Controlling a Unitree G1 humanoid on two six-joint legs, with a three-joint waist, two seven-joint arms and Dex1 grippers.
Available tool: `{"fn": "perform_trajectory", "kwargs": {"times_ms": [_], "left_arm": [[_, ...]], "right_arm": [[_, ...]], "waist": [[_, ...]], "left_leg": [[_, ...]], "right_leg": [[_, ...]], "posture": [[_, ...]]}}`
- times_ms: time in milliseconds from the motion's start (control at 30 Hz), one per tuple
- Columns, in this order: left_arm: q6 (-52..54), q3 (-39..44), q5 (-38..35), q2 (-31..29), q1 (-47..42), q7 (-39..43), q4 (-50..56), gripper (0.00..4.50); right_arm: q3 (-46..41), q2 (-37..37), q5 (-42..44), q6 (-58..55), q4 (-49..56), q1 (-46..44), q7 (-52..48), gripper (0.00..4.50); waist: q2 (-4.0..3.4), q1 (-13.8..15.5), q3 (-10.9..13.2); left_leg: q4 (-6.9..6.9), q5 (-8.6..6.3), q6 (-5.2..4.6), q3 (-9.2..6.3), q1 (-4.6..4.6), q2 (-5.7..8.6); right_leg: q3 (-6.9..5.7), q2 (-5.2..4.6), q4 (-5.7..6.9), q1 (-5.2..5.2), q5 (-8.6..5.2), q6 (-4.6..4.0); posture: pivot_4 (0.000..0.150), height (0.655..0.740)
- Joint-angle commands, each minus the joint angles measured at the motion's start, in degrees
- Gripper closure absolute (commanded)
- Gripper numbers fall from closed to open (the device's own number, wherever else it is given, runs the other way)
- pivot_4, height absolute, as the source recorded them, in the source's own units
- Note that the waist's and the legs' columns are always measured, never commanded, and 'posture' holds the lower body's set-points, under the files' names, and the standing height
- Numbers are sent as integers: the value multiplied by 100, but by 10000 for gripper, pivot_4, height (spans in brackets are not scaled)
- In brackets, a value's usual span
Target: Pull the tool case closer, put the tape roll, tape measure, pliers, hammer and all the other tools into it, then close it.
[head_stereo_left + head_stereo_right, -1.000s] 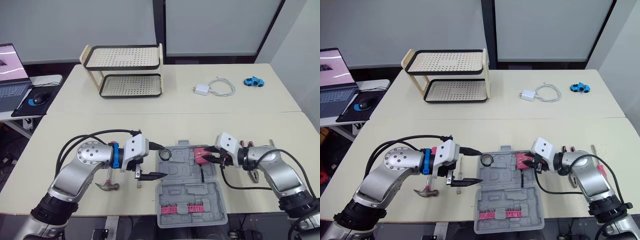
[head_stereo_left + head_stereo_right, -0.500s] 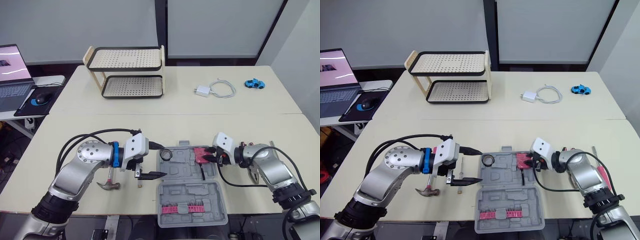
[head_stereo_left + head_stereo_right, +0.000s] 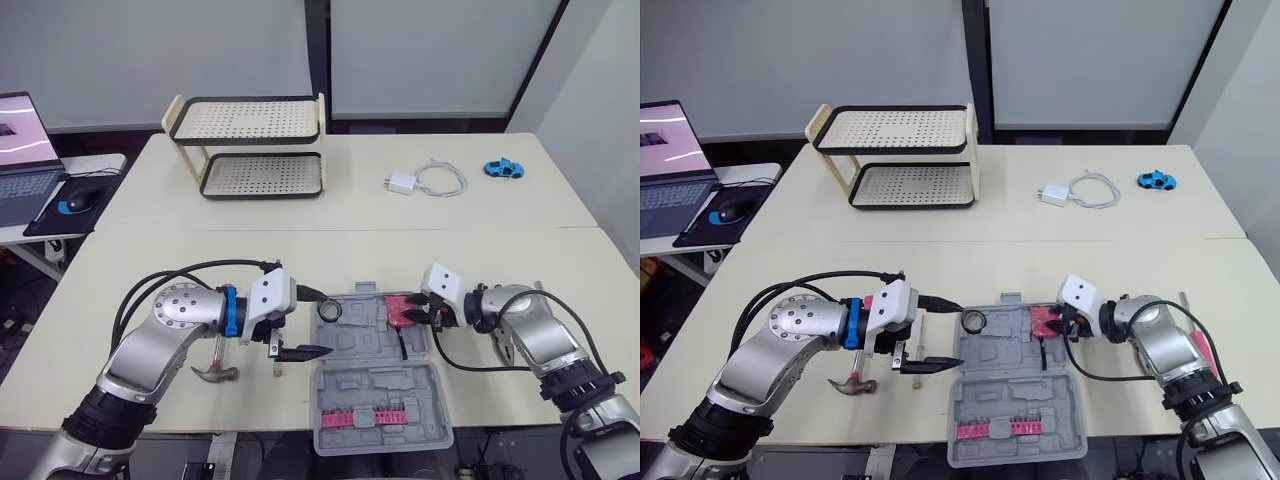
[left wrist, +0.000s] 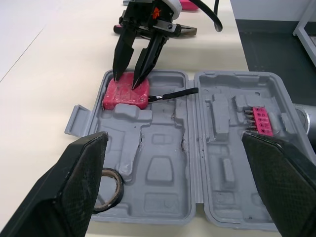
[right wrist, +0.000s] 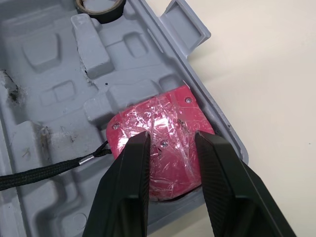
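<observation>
The jaws of the right gripper [image 3: 414, 316] stand a little apart. Those of the left gripper [image 3: 304, 322] stand wide apart with nothing between them. Seen from the head, the open grey plastic tool case [image 3: 372, 392] lies between the two grippers.

In the left wrist view, the black ring-shaped tape roll [image 4: 113, 172] sits in the case, just beside one left jaw.

In the right wrist view, both right tips rest on top of the flat pink tape measure [image 5: 168, 123]. It lies in its corner pocket, and I think they are pressing it down into place.
</observation>
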State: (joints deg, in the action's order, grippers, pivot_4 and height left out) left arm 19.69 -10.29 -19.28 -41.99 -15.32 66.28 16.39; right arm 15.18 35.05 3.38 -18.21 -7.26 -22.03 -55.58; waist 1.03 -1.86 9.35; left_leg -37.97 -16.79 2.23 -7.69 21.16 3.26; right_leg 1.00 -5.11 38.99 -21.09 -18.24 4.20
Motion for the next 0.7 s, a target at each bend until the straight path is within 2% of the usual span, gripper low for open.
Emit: {"fn": "perform_trajectory", "kwargs": {"times_ms": [33, 267, 433, 633, 700], "left_arm": [[-208, 478, -137, -59, 95, -72, -138, 0], [-419, 1697, -408, -255, 691, -254, -485, 0], [-648, 2768, -401, -601, 1537, -261, -899, 0], [-1210, 3433, -84, -1245, 2398, 150, -1918, 0], [-1426, 3582, -34, -1440, 2650, 385, -2297, 0]], "right_arm": [[-507, 12, 350, -290, 806, 39, 155, 29744], [-1405, 602, 896, -1120, 2720, 636, 209, 29744], [-3014, 1371, 1232, -1377, 3524, 1872, 76, 29744], [-5140, 2166, 1012, -1204, 3325, 3912, -794, 29744], [-5802, 2231, 945, -1106, 3118, 4469, -1102, 26035]], "waist": [[-6, 1, 4], [-8, 19, 5], [-8, 52, 6], [-10, 56, 7], [-10, 54, 7]], "left_leg": [[0, 0, 1, 0, 8, 0], [-2, 8, 15, -10, 59, 2], [-2, 5, 9, -6, 71, 7], [1, -6, -11, -2, 48, 0], [4, -7, -12, 0, 42, 0]], "right_leg": [[0, 0, 0, -8, 0, 0], [-8, -5, -3, -53, 0, 0], [-7, -12, -6, -60, 0, 0], [-11, -6, -7, -31, 0, 0], [-12, -6, -8, -25, -1, 0]], "posture": [[1500, 7400], [1500, 7400], [1500, 7400], [1500, 7400], [1500, 7400]]}}
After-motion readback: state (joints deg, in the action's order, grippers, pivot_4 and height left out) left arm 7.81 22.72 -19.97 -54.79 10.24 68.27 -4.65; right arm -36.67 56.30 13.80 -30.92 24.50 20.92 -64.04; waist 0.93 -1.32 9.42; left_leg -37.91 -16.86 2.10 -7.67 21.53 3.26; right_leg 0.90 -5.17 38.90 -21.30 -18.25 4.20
